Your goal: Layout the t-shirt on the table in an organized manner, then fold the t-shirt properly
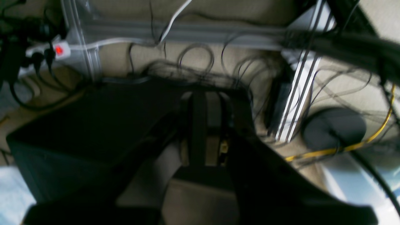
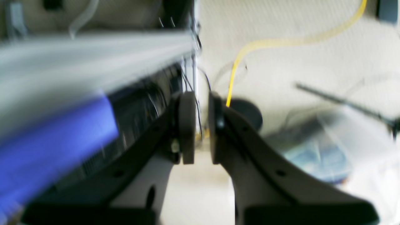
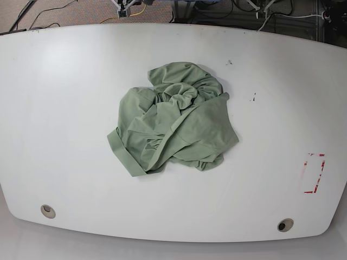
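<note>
The pale green t-shirt [image 3: 173, 122] lies crumpled in a heap at the middle of the white table [image 3: 65, 108], one hemmed edge sticking out at its lower left. Only the tips of both grippers show at the top edge of the base view. The right wrist view is blurred; my right gripper [image 2: 201, 128] hangs over the floor off the table, its pads [image 2: 187, 128] nearly together with nothing between them. My left gripper [image 1: 204, 131] appears in its wrist view as dark blurred fingers over floor and cables, and how they stand is unclear.
A red tape rectangle [image 3: 314, 173] marks the table's right side. Two grommet holes [image 3: 47, 210] [image 3: 285, 224] sit near the front edge. Cables, a yellow cord [image 1: 359, 145] and a power strip [image 1: 59, 50] lie on the floor behind the table.
</note>
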`<state>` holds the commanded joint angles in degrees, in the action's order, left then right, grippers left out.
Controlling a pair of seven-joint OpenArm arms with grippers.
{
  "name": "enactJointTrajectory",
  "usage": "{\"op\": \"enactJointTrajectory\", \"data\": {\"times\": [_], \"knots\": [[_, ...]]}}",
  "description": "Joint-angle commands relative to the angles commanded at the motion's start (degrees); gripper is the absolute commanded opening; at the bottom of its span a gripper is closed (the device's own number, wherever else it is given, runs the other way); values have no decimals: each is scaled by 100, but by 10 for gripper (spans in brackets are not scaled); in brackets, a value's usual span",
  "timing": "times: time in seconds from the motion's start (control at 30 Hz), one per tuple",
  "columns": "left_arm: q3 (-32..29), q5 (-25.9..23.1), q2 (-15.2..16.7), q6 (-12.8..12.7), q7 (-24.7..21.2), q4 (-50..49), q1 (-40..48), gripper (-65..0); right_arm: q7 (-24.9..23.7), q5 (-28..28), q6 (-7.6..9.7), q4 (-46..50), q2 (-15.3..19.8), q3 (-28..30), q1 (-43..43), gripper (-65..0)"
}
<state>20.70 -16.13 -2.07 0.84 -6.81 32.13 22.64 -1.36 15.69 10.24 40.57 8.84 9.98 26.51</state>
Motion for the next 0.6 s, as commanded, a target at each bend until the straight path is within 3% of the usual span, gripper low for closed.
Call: {"op": "enactJointTrajectory", "data": {"times": [0.23, 0.6], "knots": [[0, 0, 0, 0, 0, 0, 0, -594, 0, 0, 0, 0, 0, -9, 62, -650], [9, 0, 0, 0, -18, 9, 35, -594, -114, 9, -9, 53, 0, -9, 255, -645]]}}
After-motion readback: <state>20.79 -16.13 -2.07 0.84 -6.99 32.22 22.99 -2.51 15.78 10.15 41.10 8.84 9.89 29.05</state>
